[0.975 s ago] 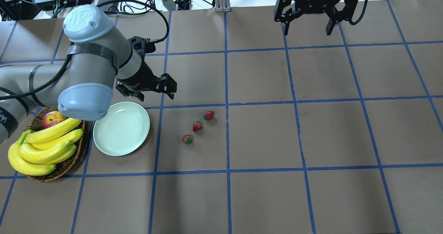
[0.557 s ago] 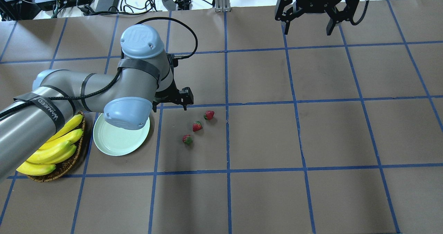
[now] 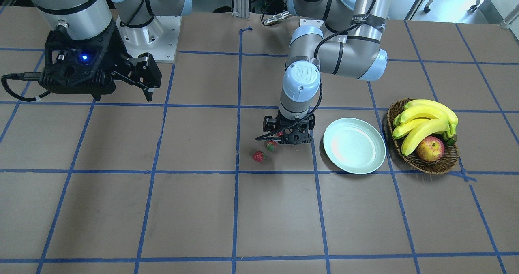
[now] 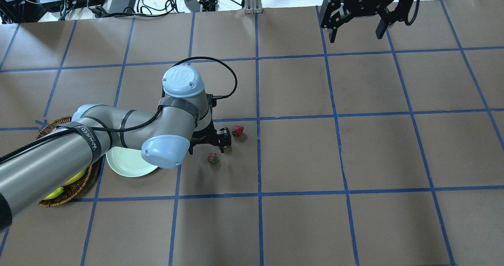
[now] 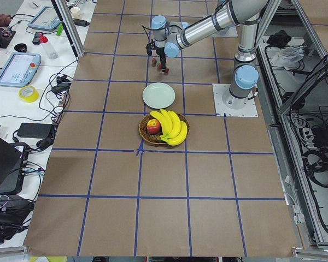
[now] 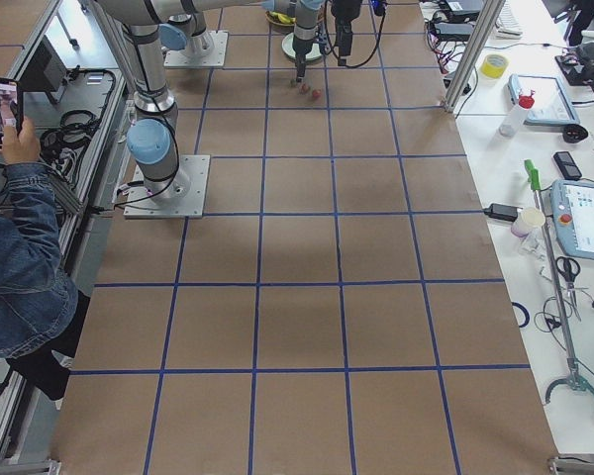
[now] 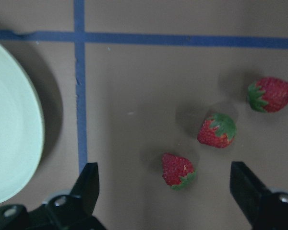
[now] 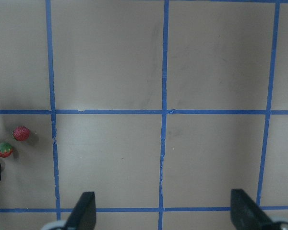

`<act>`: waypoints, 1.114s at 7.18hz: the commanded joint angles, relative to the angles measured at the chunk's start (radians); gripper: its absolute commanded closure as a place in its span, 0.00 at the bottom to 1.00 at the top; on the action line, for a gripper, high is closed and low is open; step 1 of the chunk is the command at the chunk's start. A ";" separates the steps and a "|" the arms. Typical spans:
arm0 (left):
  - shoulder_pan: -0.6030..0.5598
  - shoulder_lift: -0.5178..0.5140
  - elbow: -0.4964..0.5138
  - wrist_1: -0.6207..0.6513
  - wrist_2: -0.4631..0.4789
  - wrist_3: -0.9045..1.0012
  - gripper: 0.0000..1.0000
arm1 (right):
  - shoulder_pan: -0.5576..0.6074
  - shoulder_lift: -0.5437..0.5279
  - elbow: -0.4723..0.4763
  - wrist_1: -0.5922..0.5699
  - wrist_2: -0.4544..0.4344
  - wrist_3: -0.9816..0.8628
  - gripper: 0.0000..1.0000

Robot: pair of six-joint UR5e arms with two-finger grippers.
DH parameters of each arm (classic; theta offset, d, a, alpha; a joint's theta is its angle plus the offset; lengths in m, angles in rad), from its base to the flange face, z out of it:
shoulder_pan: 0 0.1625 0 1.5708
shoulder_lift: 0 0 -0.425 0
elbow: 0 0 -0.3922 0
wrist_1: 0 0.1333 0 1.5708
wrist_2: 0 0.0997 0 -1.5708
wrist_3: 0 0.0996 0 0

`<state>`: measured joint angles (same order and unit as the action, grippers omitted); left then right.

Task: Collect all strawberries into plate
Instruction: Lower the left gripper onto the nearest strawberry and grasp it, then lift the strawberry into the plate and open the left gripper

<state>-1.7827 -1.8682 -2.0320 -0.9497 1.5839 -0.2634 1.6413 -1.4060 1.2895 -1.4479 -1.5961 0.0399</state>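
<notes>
Three red strawberries lie in a slanted row right of the pale mint plate point(image 4: 126, 167). In the left wrist view they are near point(image 7: 178, 170), middle point(image 7: 217, 131) and far point(image 7: 271, 94), with the plate point(image 7: 14, 143) at the left edge. My left gripper point(image 7: 163, 167) is open and hovers low over the row, its jaws either side of the near berry. In the overhead view the left gripper point(image 4: 220, 142) hides the middle berry; the other two point(image 4: 213, 158) point(image 4: 237, 131) show. My right gripper point(image 4: 356, 30) is open and empty, far off at the back right.
A wicker basket point(image 3: 446, 164) with bananas point(image 3: 423, 120) and an apple point(image 3: 429, 149) stands just beyond the plate point(image 3: 354, 145), on its side away from the berries. My left arm's forearm point(image 4: 59, 159) lies over the basket and part of the plate in the overhead view.
My left arm has swung right and down from behind the plate to over the strawberries, still open. The right gripper has shifted slightly right.
</notes>
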 commanded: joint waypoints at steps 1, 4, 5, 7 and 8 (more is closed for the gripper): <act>-0.001 -0.042 -0.007 0.029 -0.002 0.000 0.06 | -0.030 -0.001 0.001 -0.003 0.010 -0.032 0.00; -0.007 -0.040 -0.008 0.042 -0.007 0.012 0.28 | -0.075 -0.050 0.063 -0.012 0.015 -0.031 0.01; -0.011 -0.039 -0.007 0.042 -0.013 0.009 0.33 | -0.072 -0.080 0.092 -0.011 0.027 -0.020 0.00; -0.037 -0.034 -0.010 0.040 -0.005 0.000 0.65 | -0.069 -0.096 0.094 -0.009 0.028 -0.018 0.00; -0.038 -0.031 -0.010 0.040 -0.013 0.000 0.77 | -0.069 -0.094 0.090 -0.014 0.033 -0.018 0.00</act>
<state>-1.8136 -1.9020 -2.0409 -0.9092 1.5748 -0.2627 1.5715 -1.4981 1.3817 -1.4588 -1.5678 0.0208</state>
